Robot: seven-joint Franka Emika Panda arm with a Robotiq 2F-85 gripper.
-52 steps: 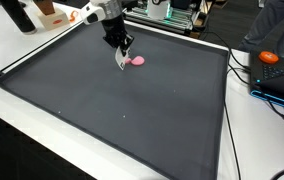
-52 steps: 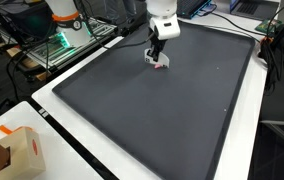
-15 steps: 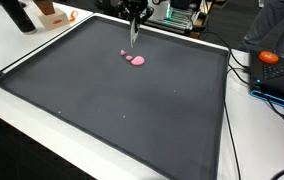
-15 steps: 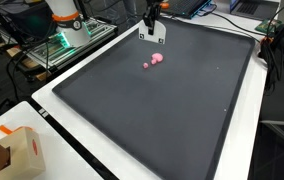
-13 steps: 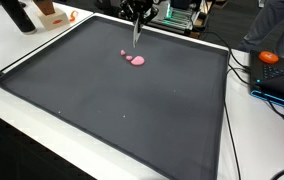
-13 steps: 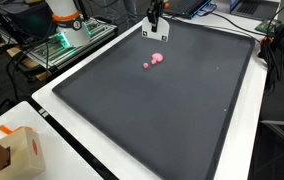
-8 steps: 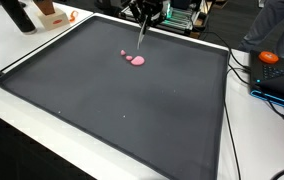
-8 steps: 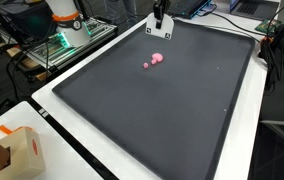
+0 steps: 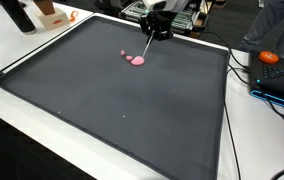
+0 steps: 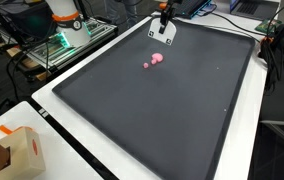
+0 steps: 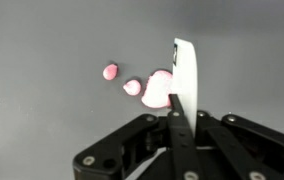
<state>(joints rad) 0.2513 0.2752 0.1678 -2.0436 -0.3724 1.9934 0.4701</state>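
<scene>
The end effector (image 11: 179, 104) is closed on a white flat blade (image 11: 183, 65), whose long axis is pointed straight out from the fingers. Pink lumps (image 11: 158, 88) are seen near its tip, on the black mat (image 9: 132, 110). The mat's rim is found close behind, with bare mat ahead.

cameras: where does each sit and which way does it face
Exterior view: raised at the near edge of the dark mat, facing across it to the gripper at the far edge.
Exterior view: raised off a mat corner, facing along it; gripper at top.
Wrist view: on the wrist, facing down past the gripper at the pink pieces.
Shared: all three show the pink pieces and the white blade.
</scene>
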